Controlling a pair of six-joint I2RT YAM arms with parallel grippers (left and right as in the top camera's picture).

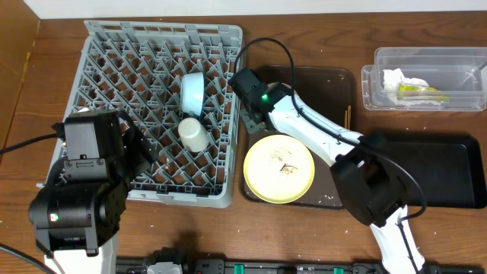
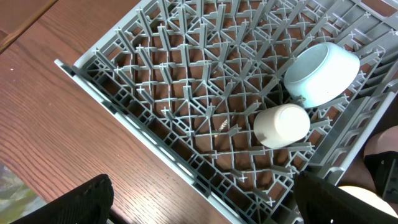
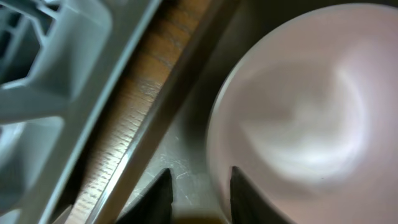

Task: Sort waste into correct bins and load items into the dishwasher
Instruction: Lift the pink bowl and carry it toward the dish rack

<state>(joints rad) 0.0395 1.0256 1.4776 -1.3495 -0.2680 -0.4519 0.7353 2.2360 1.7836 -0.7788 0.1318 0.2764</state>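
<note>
The grey dish rack (image 1: 106,91) holds a light blue bowl (image 1: 192,91) on its side and a cream cup (image 1: 192,135); both also show in the left wrist view, bowl (image 2: 320,73) and cup (image 2: 281,124). My left gripper (image 2: 199,199) is open and empty over the rack's (image 2: 155,93) near edge. My right gripper (image 3: 199,186) is open, its fingers either side of the pink bowl's (image 3: 298,118) rim at the brown tray's far left corner. The pink bowl is hidden under that gripper (image 1: 247,87) in the overhead view. A yellow plate (image 1: 279,169) with crumbs (image 1: 285,166) lies on the tray.
The dark brown serving tray (image 1: 335,84) lies right of the rack, with crumbs at its front (image 1: 327,199). A clear tub (image 1: 426,80) at the back right holds the white napkin (image 1: 396,78) and the green-and-orange wrapper (image 1: 417,91). A shallow black tray (image 1: 441,171) lies at the right.
</note>
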